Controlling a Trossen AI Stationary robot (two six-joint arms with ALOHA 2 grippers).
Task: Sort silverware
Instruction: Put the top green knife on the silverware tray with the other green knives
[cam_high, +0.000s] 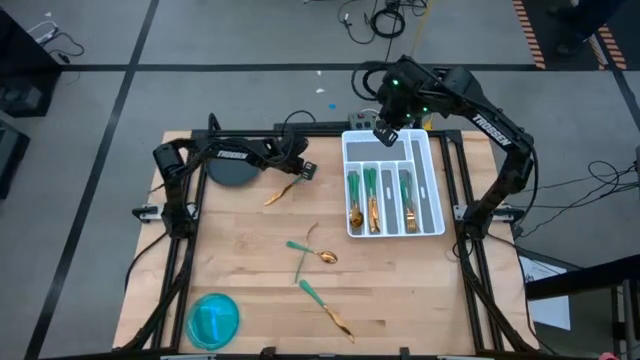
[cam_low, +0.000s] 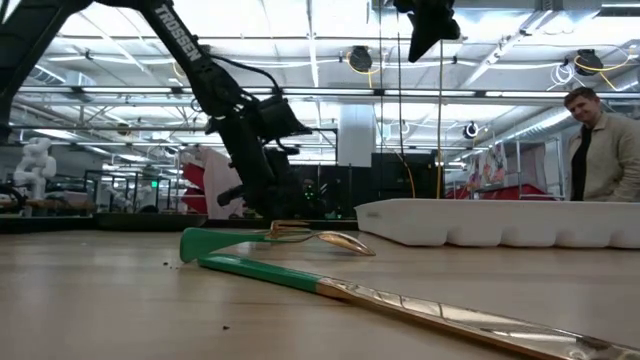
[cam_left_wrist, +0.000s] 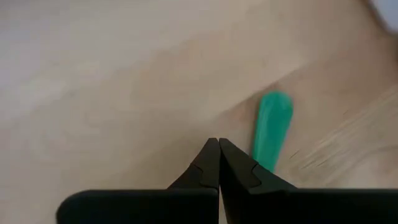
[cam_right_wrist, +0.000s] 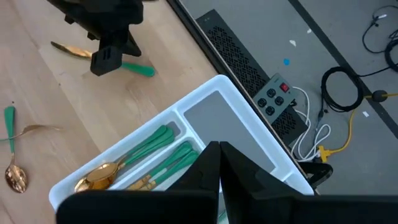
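Observation:
Three loose pieces of silverware lie flat mid-table: a spoon (cam_high: 325, 256), a fork (cam_high: 300, 262) and a knife (cam_high: 328, 308). They have gold heads and teal handles. A fourth piece (cam_high: 283, 190) lies near the far left. My left gripper (cam_high: 305, 170) is shut, low over that piece's teal handle (cam_left_wrist: 273, 127). More silverware (cam_high: 372, 200) lies in the long compartments of the white tray (cam_high: 436, 170). My right gripper (cam_high: 385, 133) is shut on nothing and hangs high over the tray's far end (cam_right_wrist: 219, 146). My left gripper has its shut fingers (cam_left_wrist: 239, 168) beside the free end of the fourth piece's teal handle (cam_left_wrist: 268, 146), coming from above. Nothing is pinched between them. Whether a finger touches the handle, I cannot tell. The piece lies flat on the table.
A blue round bowl (cam_high: 213, 320) sits at the near left corner. A dark round thing (cam_high: 235, 172) lies under the left arm. A power strip and cables (cam_right_wrist: 273, 99) lie beyond the far edge. A person (cam_low: 605, 150) stands behind the table.

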